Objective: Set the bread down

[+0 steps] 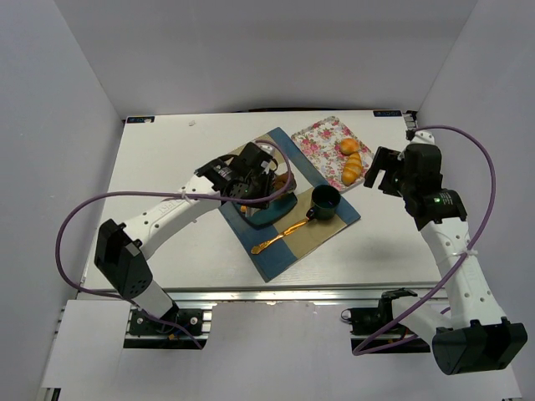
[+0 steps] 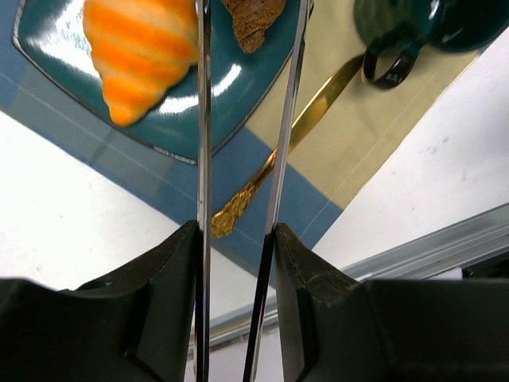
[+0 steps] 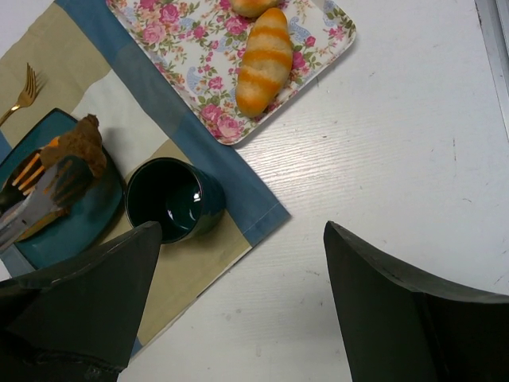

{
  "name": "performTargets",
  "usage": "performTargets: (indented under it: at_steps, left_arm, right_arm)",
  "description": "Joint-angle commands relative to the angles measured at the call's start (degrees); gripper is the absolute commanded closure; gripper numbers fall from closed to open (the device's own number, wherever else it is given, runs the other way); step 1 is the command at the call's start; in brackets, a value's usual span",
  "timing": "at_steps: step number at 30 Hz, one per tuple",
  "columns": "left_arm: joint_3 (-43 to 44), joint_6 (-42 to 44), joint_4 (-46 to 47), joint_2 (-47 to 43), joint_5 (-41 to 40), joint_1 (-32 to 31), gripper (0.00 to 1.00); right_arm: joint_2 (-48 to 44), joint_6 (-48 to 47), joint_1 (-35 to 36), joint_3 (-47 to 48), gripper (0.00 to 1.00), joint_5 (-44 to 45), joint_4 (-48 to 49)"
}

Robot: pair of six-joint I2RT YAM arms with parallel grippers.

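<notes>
My left gripper (image 2: 237, 239) is shut on a pair of metal tongs (image 2: 203, 119) whose two blades reach out over a teal plate (image 2: 215, 87). An orange striped bread roll (image 2: 139, 48) lies on the plate left of the blades. A brown piece of bread (image 2: 253, 20) sits between the tong tips; I cannot tell if it is pinched. In the top view the left gripper (image 1: 251, 180) is over the plate (image 1: 272, 213). My right gripper (image 3: 242, 239) is open and empty above bare table, right of the placemat. It also shows in the top view (image 1: 387, 171).
A floral tray (image 1: 322, 138) at the back holds two striped rolls (image 1: 352, 170). A dark green cup (image 1: 324, 200) and a gold utensil (image 1: 280, 236) lie on the blue and beige placemat (image 1: 330, 230). A gold fork (image 3: 28, 87) lies beyond the plate.
</notes>
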Motion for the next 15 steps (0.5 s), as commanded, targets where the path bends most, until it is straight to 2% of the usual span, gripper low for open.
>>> performTargets:
  at_steps: [1,8,15]
  left_arm:
    - [-0.9,-1.4,0.0,-4.6,-0.9,-0.7,0.63]
    - [-2.3,-2.2,-1.6,-6.5,-1.7,-1.1,0.61]
    - [-2.3,-2.6,-2.4,-6.8,-1.7,-1.5,0.47]
  right_arm:
    - [-1.7,0.3,0.1,0.0,0.11,-0.6,1.8]
    - [-2.6,0.5,0.1,-0.9,0.11,-0.8,1.5]
    - [-3.3,0.5,0.1,-1.4,0.11,-1.1,1.4]
